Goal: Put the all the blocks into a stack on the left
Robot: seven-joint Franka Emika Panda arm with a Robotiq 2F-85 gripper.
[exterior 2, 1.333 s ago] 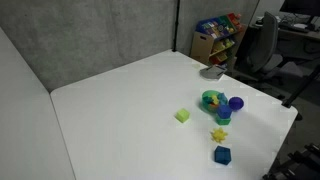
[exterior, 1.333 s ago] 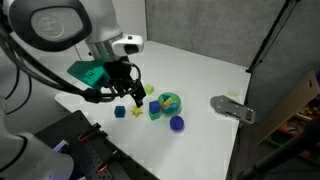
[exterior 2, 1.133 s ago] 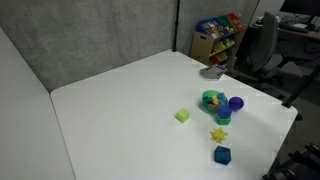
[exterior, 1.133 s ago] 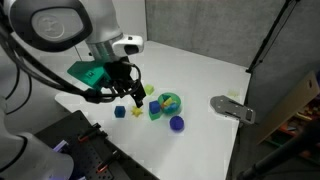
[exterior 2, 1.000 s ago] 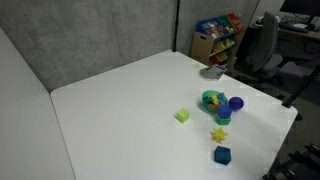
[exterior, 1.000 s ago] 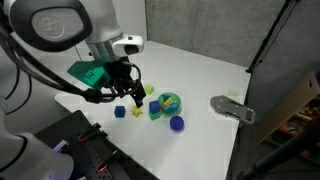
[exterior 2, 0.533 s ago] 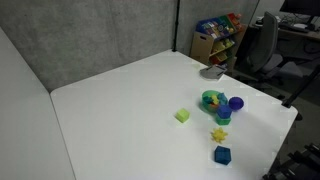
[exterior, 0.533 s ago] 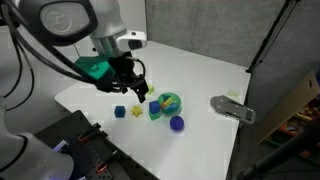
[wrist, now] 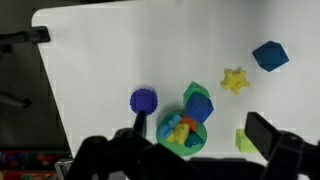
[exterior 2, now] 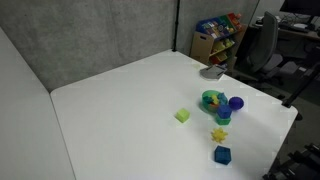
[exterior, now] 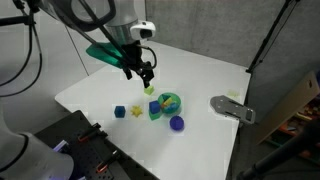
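Note:
Several small blocks lie on the white table (exterior: 200,80): a blue cube (exterior: 119,111), a yellow star (exterior: 136,112), a lime cube (exterior: 151,90), a purple round piece (exterior: 176,123), and a green bowl (exterior: 168,102) with small coloured pieces in it. My gripper (exterior: 146,75) hangs open and empty above the lime cube. In the wrist view the open jaws (wrist: 200,125) frame the green bowl (wrist: 180,133), with a blue-green block (wrist: 199,101) against it, the purple piece (wrist: 145,100), the lime cube (wrist: 243,141), the star (wrist: 235,80) and the blue cube (wrist: 269,55). The gripper is out of view in an exterior view where the lime cube (exterior 2: 182,116) shows.
A grey metal object (exterior: 232,108) lies near the table's edge beyond the blocks. Grey partition walls (exterior 2: 90,40) stand behind the table. A shelf with coloured bins (exterior 2: 218,35) and an office chair (exterior 2: 262,45) stand past the table.
My arm has swung level from beside the blue cube and star to above the lime cube. The blocks have not moved.

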